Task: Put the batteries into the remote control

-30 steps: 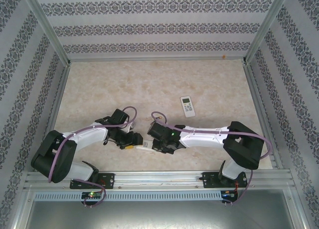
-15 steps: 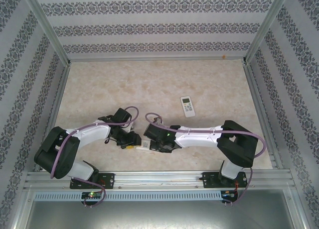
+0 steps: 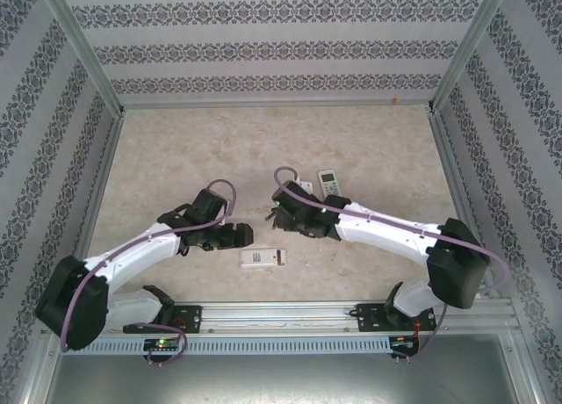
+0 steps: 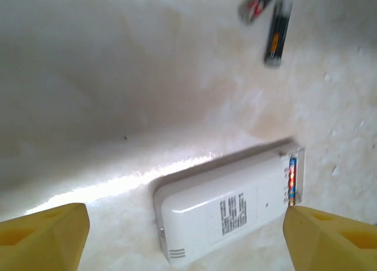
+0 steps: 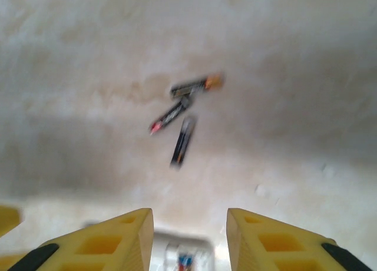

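Note:
A white remote control (image 4: 230,209) lies face down on the table, label up. Its end compartment is uncovered, with one battery (image 4: 292,179) seated in it. From above, the remote (image 3: 263,258) lies near the front edge, between the arms. My left gripper (image 4: 185,238) hovers above it, open and empty, also seen from the top (image 3: 245,235). Three loose batteries (image 5: 183,140) lie close together on the table beyond the remote, two of them in the left wrist view (image 4: 278,34). My right gripper (image 5: 189,238) is open and empty, above the remote's end (image 5: 182,258) and short of the batteries.
A second white remote (image 3: 330,186) lies farther back right of centre. Patterned walls and metal posts enclose the table on three sides. The metal rail (image 3: 281,314) runs along the near edge.
Both grippers were down at the remote and have lifted off it. The left jaws opened wide and the right jaws opened. The right arm swung toward the far side; the remote stays on the table.

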{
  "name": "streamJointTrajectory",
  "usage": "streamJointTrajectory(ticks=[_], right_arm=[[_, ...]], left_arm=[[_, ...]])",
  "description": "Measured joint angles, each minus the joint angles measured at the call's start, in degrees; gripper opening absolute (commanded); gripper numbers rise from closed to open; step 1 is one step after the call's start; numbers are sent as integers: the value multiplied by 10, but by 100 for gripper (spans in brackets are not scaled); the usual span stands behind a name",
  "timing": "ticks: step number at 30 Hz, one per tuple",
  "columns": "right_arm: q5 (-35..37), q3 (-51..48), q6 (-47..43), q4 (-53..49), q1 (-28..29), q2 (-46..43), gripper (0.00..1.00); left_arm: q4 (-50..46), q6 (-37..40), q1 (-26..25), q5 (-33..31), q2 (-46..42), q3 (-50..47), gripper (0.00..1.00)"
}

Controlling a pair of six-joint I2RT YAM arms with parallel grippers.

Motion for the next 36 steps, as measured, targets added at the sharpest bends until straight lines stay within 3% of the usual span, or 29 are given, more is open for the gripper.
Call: streamJointTrajectory(ticks=[5, 14, 19, 23, 25, 30, 36], right_arm=[[-14, 42, -52, 0, -29, 77, 40], [-69, 103, -44, 9, -32, 214, 35], [-78, 103, -33, 11, -32, 240, 25], [-74, 103, -24, 3, -33, 241, 10], [-74, 102, -20, 3, -33, 239, 7], [-75, 67, -6, 13, -33, 204, 6], [-73, -18, 29, 15, -10, 57, 6]], left_arm=[[-2, 11, 0, -47, -50, 2, 93], [0, 13, 0, -68, -71, 2, 97], [1, 13, 0, -70, -71, 0, 97], [2, 13, 0, -70, -69, -8, 97], [3, 13, 0, -70, -68, -9, 97], [5, 13, 0, -57, -68, -21, 98], [6, 13, 0, -47, -68, -28, 99]])
